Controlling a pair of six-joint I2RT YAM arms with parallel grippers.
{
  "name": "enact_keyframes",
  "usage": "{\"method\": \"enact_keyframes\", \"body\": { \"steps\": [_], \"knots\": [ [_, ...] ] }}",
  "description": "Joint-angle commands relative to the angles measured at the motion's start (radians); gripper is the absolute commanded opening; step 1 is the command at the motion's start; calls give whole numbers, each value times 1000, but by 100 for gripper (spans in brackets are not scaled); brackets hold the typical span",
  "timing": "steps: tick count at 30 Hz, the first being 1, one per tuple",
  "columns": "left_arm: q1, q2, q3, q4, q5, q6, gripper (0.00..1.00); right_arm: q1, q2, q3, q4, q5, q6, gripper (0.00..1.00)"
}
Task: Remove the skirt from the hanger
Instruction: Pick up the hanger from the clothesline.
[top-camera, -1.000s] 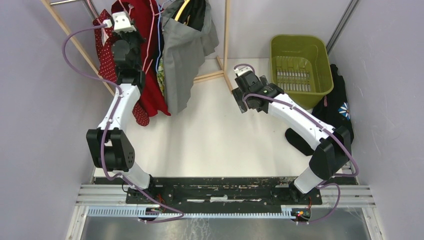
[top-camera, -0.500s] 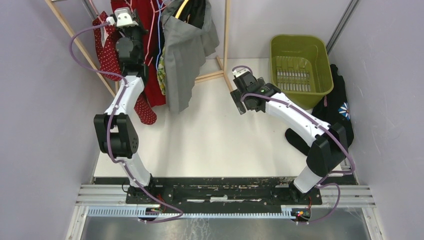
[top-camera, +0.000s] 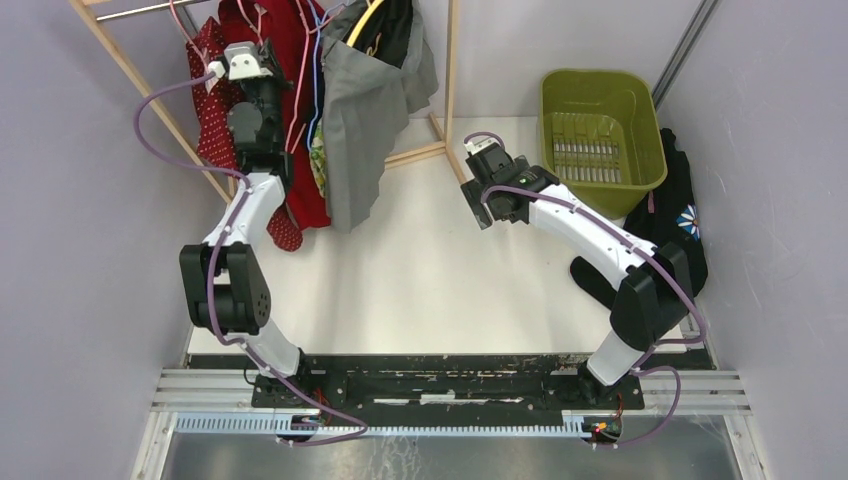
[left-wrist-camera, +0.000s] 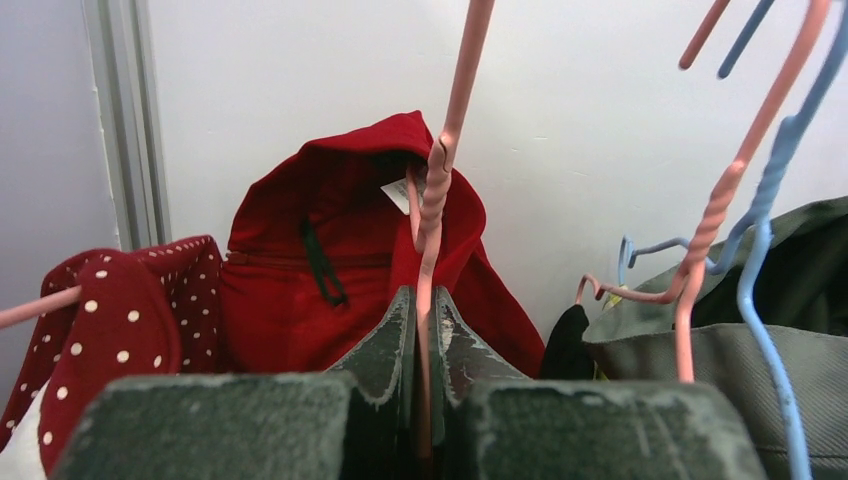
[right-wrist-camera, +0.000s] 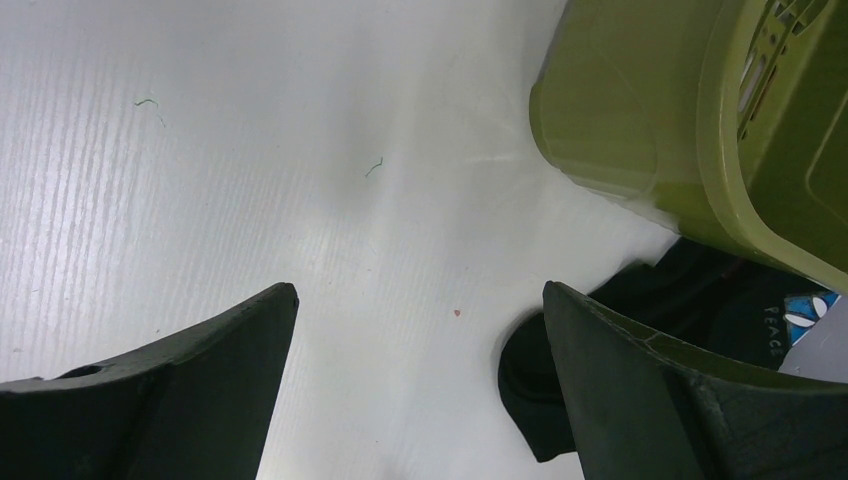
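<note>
Grey skirt (top-camera: 358, 120) hangs from the far-left rack (top-camera: 452, 60), long axis vertical, just right of your left hand (left-wrist-camera: 422, 320), which is pinched on a pink hanger wire (left-wrist-camera: 447, 140); which garment that wire carries is unclear. Your right hand (right-wrist-camera: 418, 300), spread, hovers over the bench (right-wrist-camera: 200, 150) beside the green basket (right-wrist-camera: 640, 120), well apart from the skirt. Open room lies on the rack's near-right side.
</note>
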Motion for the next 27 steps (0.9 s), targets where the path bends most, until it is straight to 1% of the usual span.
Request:
{"method": "enact_keyframes", "body": {
  "steps": [1,6,10,13,16,18,22,25,27],
  "knots": [
    [3,-136,-18,107,63,-4,3,-4,8,36,29,1,7,100],
    [7,-175,-27,97,85,3,3,-4,14,37,32,-25,19,100],
    [7,-160,1,100,93,0,3,-4,11,36,33,-36,22,100],
    [7,-141,1,161,91,-22,3,-5,7,31,32,-39,23,100],
    [7,-119,-31,250,97,-15,3,-4,7,20,32,-40,22,100],
    [7,-110,-39,258,93,-9,3,-3,4,12,32,-39,21,100],
    [7,-120,-45,266,100,-13,3,-3,-3,4,33,-30,16,100],
    [6,-154,-55,227,119,-14,3,-3,-2,-1,35,-32,18,100],
    [6,-193,-93,195,127,-7,3,-4,-1,0,37,-34,20,100]
  ]
}}
